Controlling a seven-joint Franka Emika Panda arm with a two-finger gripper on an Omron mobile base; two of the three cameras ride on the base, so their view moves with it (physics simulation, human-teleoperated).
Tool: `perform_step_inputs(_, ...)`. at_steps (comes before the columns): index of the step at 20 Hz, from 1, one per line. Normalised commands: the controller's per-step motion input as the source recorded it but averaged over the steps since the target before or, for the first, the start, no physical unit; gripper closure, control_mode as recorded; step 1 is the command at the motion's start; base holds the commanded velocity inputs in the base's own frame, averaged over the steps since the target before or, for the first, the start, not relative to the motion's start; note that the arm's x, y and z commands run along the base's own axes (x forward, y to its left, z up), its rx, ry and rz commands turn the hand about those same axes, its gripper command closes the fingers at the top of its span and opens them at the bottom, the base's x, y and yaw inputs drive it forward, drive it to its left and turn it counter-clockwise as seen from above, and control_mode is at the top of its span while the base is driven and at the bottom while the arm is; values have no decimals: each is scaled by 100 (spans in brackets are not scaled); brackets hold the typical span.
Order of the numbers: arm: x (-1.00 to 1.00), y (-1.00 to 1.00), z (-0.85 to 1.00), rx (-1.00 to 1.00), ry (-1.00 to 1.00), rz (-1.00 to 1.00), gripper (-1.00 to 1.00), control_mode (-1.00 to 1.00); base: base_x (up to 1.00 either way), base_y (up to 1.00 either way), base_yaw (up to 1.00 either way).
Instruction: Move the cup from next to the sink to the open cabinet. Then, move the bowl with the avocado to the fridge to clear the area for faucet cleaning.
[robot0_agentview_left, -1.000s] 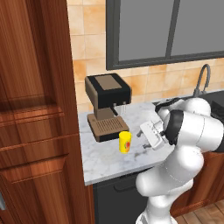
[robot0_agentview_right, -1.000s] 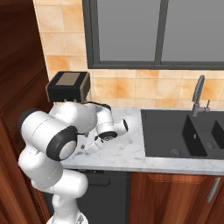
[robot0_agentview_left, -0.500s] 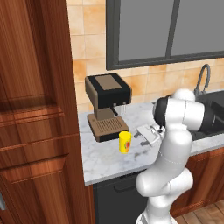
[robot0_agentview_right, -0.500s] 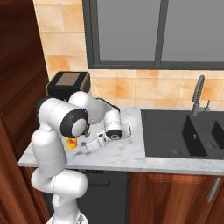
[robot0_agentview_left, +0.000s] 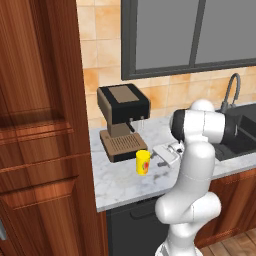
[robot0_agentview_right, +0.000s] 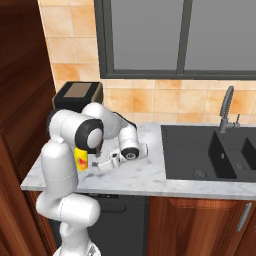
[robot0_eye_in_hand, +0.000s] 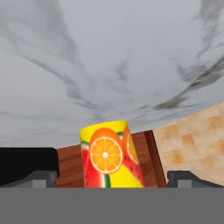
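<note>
The counter (robot0_agentview_left: 125, 182) is a white slab veined with grey marble, running from the tall wooden panel at 9 o'clock to the black sink (robot0_agentview_right: 210, 150) sunk into it at 3 o'clock. On it a brown-and-black coffee machine (robot0_agentview_left: 122, 120) stands against the tiled wall toward 11 o'clock, and the yellow cup (robot0_agentview_left: 143, 162) stands upright just in front of the machine's drip tray, toward 6 o'clock from it. The faucet (robot0_agentview_right: 226, 107) rises from the counter behind the sink at 1 o'clock.
</note>
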Motion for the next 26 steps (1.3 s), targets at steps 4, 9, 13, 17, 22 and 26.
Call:
perform_step_inputs(4,0,54,0,0,-3,0,-100,-100,0,0,0)
perform_step_inputs(9,0,16,0,0,0,0,-100,-100,0,0,0)
perform_step_inputs(13,-8,18,0,0,0,-1,-100,-100,0,0,0)
perform_step_inputs(17,-3,1,0,0,-1,-21,-100,-100,0,0,0)
perform_step_inputs(22,-51,0,1,0,-13,-17,-100,-100,0,0,0)
perform_step_inputs(26,0,0,0,0,0,0,-100,-100,0,0,0)
